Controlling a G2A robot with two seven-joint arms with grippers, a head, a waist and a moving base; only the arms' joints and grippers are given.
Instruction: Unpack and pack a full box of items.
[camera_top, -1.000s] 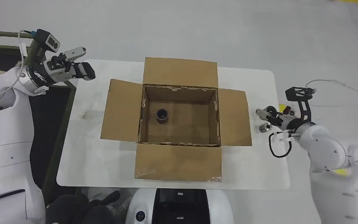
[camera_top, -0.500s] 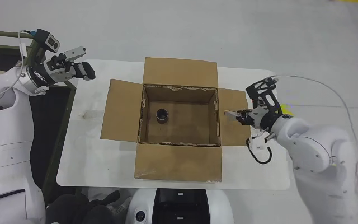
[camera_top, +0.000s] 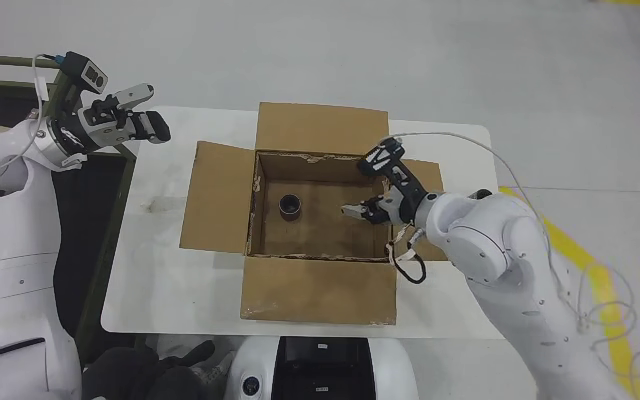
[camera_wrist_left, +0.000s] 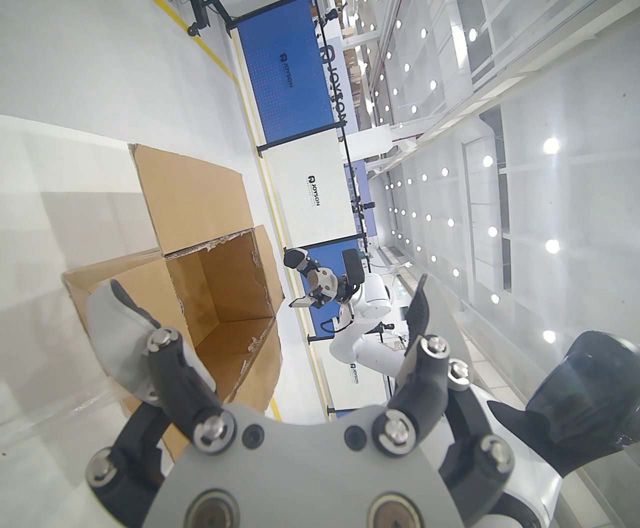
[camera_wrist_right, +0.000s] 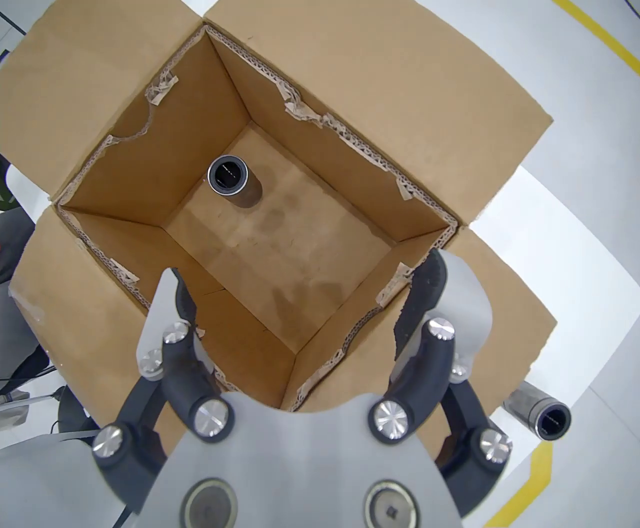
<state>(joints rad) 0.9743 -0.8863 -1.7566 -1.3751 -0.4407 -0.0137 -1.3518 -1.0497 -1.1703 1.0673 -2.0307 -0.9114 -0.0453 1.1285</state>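
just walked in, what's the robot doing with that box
The right end effector hangs open and empty over the right side of the open cardboard box. One metal cylinder stands on the box floor; a second cylinder stands on the table outside. The left end effector is open, off by the table's left corner.

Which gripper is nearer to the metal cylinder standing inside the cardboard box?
Right. The right gripper hangs over the box interior, close to the cylinder; the left gripper sits outside the box, by the table corner.
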